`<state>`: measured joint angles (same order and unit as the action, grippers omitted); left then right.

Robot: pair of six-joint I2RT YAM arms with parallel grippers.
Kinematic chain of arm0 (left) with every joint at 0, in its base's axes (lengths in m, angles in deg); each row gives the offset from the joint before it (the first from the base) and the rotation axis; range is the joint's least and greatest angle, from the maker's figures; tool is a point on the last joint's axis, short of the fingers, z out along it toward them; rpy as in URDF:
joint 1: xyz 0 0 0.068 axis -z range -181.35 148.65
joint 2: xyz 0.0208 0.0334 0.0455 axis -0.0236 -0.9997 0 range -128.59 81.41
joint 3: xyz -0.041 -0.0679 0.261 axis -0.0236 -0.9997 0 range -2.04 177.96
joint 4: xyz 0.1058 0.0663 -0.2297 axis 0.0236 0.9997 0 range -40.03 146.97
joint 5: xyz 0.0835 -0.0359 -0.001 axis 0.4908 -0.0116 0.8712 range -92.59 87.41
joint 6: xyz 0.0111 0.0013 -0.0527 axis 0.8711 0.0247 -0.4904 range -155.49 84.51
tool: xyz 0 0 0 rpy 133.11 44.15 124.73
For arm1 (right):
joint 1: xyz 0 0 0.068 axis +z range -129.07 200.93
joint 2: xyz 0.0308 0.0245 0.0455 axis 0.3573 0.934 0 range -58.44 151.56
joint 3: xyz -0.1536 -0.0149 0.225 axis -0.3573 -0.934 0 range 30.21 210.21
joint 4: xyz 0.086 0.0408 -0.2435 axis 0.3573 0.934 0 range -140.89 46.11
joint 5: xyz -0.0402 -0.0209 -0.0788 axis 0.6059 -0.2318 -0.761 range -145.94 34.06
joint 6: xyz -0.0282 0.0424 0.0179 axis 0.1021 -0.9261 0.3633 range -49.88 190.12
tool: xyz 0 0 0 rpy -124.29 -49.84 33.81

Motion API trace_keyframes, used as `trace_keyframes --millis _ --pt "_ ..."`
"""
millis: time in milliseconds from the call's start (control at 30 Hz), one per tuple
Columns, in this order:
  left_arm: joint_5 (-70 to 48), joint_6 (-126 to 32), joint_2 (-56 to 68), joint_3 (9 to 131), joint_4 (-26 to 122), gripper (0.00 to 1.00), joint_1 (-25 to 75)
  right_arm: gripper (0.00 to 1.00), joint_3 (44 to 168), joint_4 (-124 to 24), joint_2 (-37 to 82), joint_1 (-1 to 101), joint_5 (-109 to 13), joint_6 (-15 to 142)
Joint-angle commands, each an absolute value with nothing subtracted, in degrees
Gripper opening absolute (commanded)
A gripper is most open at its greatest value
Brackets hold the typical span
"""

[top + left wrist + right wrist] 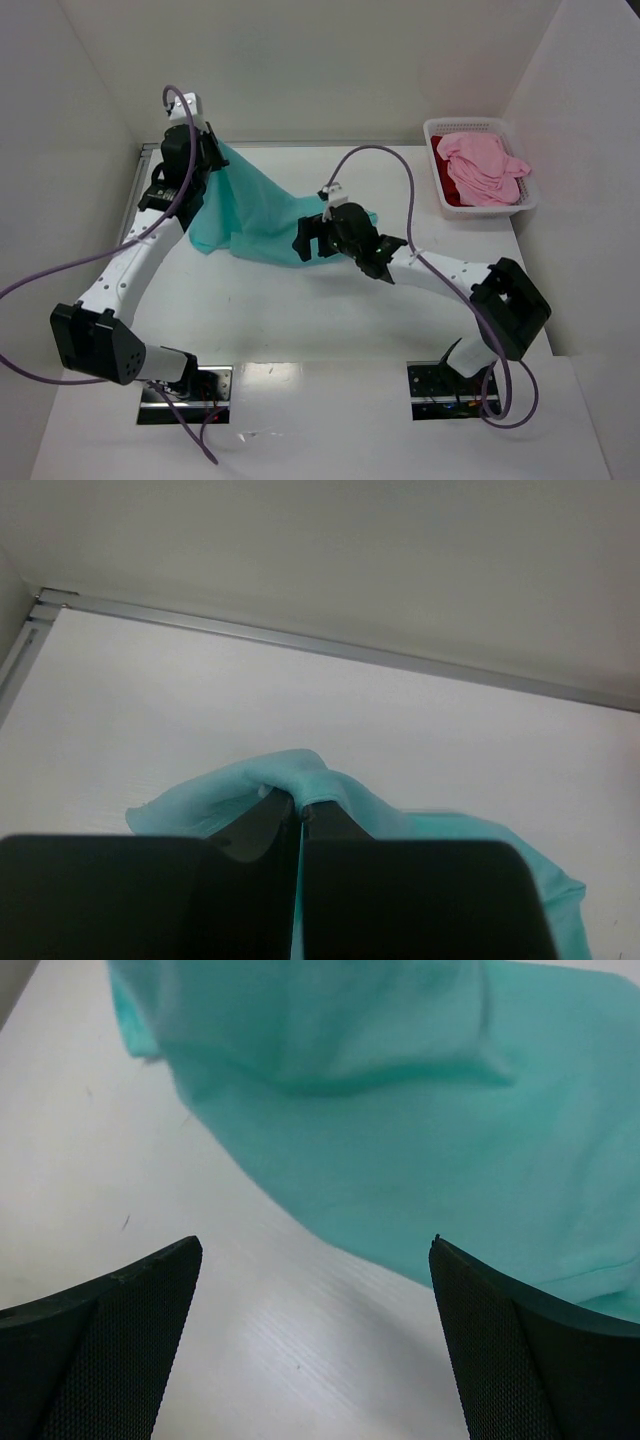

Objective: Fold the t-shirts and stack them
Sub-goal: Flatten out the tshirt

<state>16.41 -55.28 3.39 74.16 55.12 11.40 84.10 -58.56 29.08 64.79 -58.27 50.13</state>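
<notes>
At back left, left hand clamps half-hidden teal t-shirt; right hand gapes empty

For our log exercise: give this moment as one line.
left end effector shut on teal t-shirt; right end effector open; pink t-shirt in basket

The teal t-shirt, on the table left of the basket, is one plain turquoise with no print, darker where it folds. In the basket the light pink t-shirt is plain too, and a dark red t-shirt shows under its left side. The basket is white with a slotted lattice wall. The table is glossy white. The left arm and right arm are white with black joints and trail purple cables. The left gripper and right gripper are black, and the right one's pads have a fine mesh pattern.
</notes>
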Motion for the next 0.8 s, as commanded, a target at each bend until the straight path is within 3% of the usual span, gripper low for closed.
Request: trace_keyframes --millis 0,300,767 --pt "13.1 -56.4 2.6 76.6 52.0 0.0 11.4 1.0 83.3 -63.6 29.2 67.6 -59.1 53.2" --pt "11.1 -56.4 1.0 77.7 52.0 0.0 11.4 1.0 84.8 -65.4 34.3 76.5 -67.3 55.4" --pt "10.6 -55.9 2.6 76.6 52.0 0.0 10.9 1.0 96.3 -65.3 48.7 78.1 -74.1 60.1"
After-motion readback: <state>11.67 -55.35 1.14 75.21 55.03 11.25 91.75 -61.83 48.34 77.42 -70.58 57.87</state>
